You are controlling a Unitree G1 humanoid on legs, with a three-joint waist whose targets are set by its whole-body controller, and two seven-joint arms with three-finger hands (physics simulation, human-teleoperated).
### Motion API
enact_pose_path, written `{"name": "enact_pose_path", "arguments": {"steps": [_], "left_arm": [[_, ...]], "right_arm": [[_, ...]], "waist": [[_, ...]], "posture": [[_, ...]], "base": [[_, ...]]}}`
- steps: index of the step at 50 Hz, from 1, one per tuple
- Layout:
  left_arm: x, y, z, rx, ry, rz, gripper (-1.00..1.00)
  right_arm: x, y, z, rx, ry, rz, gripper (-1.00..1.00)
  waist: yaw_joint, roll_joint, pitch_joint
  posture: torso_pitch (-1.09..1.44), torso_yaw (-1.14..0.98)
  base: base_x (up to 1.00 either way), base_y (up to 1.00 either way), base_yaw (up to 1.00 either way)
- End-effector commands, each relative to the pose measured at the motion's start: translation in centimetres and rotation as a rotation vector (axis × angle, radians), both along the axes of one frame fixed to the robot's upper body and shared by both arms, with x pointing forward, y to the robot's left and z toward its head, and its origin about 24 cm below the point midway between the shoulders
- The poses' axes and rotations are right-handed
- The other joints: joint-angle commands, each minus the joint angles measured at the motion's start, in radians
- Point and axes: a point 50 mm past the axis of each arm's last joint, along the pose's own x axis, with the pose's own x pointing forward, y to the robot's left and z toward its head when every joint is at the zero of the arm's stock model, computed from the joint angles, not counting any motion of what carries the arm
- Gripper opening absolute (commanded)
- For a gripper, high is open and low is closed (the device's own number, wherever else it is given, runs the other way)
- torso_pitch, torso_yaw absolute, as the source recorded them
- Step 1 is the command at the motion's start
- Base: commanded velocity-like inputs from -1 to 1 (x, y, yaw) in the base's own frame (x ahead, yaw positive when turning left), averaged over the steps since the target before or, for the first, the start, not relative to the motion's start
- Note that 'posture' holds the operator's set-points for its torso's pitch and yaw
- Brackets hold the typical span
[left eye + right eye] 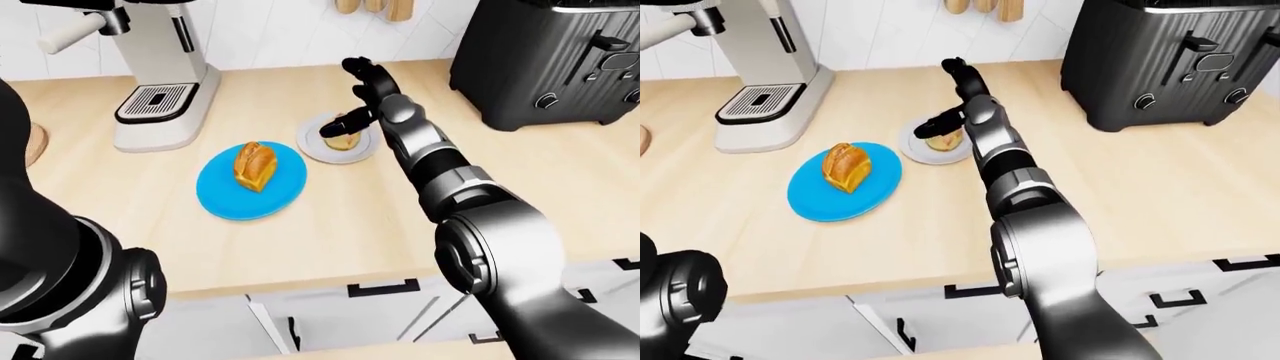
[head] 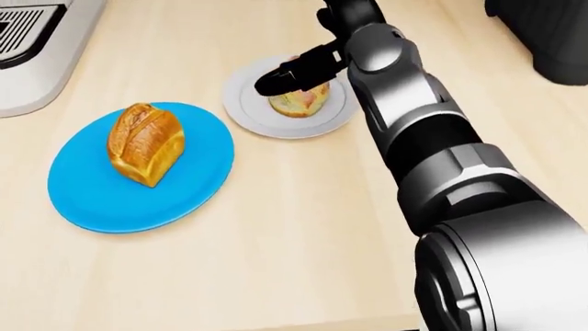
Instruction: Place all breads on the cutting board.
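Observation:
A golden bread loaf (image 2: 145,143) lies on a blue plate (image 2: 92,200) on the wooden counter. A smaller, pale bread (image 2: 301,102) sits on a grey plate (image 2: 243,110) to its right. My right hand (image 1: 352,101) hovers just above the grey plate. It is open, with the fingers (image 1: 366,75) raised and the thumb (image 2: 280,77) stretched over the small bread's left side, and it holds nothing. My left arm (image 1: 60,262) fills the lower left of the left-eye view, and its hand is out of view. A rounded wooden edge (image 1: 36,144) shows at the far left.
A white coffee machine (image 1: 160,75) stands at the upper left beside the blue plate. A black toaster (image 1: 550,60) stands at the upper right. Wooden utensils (image 1: 375,6) hang on the wall. The counter's edge (image 1: 330,281) and its white drawers lie below.

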Motion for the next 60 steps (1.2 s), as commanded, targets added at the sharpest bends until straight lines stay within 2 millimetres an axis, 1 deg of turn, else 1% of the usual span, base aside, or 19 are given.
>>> {"name": "enact_pose_path", "arguments": {"steps": [1,6,14,19,36,43,46,60], "left_arm": [[-0.8,0.1,0.8,0.003,-0.057,0.007,1.00],[-0.9,0.1,0.9,0.003,-0.057,0.008,1.00],[-0.9,0.2,0.9,0.001,-0.059,0.010,1.00],[-0.9,0.2,0.9,0.000,-0.059,0.010,1.00],[-0.8,0.1,0.8,0.002,-0.058,0.009,1.00],[-0.8,0.1,0.8,0.003,-0.059,0.008,1.00],[-0.8,0.0,0.8,0.004,-0.059,0.007,1.00],[-0.8,0.0,0.7,0.001,-0.058,0.007,1.00]], "right_arm": [[0.0,0.3,2.9,0.002,-0.099,0.009,0.65],[0.0,0.3,2.4,-0.021,-0.071,0.006,0.64],[0.0,0.3,2.3,-0.029,-0.052,0.011,0.57],[0.0,0.3,1.6,-0.054,-0.021,0.005,0.56],[0.0,0.1,1.0,-0.081,0.003,-0.004,0.49],[0.0,0.2,0.3,-0.088,0.019,-0.002,0.46],[0.0,0.2,0.6,-0.088,0.016,-0.003,0.47],[0.0,0.4,0.8,-0.091,0.008,-0.020,0.38]], "waist": [[0.000,0.005,-0.032],[0.000,0.005,-0.030],[0.002,0.004,-0.026],[0.003,0.002,-0.025],[0.006,0.002,-0.026],[0.005,0.003,-0.027],[0.005,0.003,-0.029],[0.003,0.006,-0.031]], "posture": [[0.00,0.00],[0.00,0.00],[0.00,0.00],[0.00,0.00],[0.00,0.00],[0.00,0.00],[0.00,0.00],[0.00,0.00]], "base": [[0.00,0.00,0.00],[0.00,0.00,0.00],[0.00,0.00,0.00],[0.00,0.00,0.00],[0.00,0.00,0.00],[0.00,0.00,0.00],[0.00,0.00,0.00],[0.00,0.00,0.00]]}}
